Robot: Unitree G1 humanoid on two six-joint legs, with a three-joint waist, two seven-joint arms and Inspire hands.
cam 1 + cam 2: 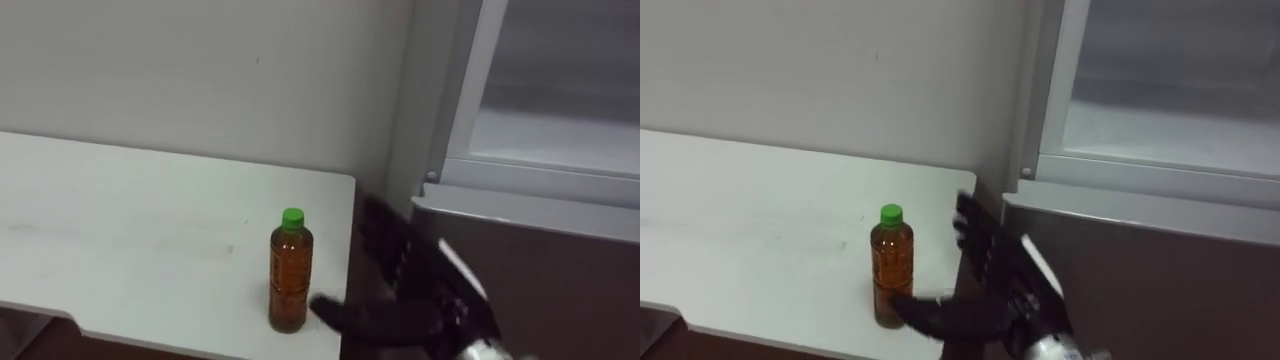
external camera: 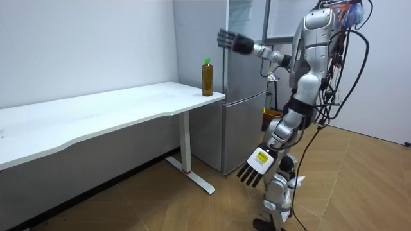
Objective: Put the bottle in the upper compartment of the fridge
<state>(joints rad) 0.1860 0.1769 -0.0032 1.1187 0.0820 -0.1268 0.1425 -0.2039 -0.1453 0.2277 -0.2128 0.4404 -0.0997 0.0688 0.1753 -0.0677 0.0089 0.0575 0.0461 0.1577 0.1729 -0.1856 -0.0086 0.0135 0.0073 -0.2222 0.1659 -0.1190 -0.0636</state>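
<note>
your right hand (image 1: 395,312) is up, fingers spread, thumb out, open and holding nothing. it hovers just right of the bottle (image 1: 289,275), and the room view shows a gap between them. the bottle stands upright, green cap (image 1: 292,217) on, near the right front corner of the white tabletop (image 1: 120,230). beside that edge is the fridge (image 1: 540,270), upper compartment open. your left hand (image 2: 255,168) hangs at your side, fingers straight.
</note>
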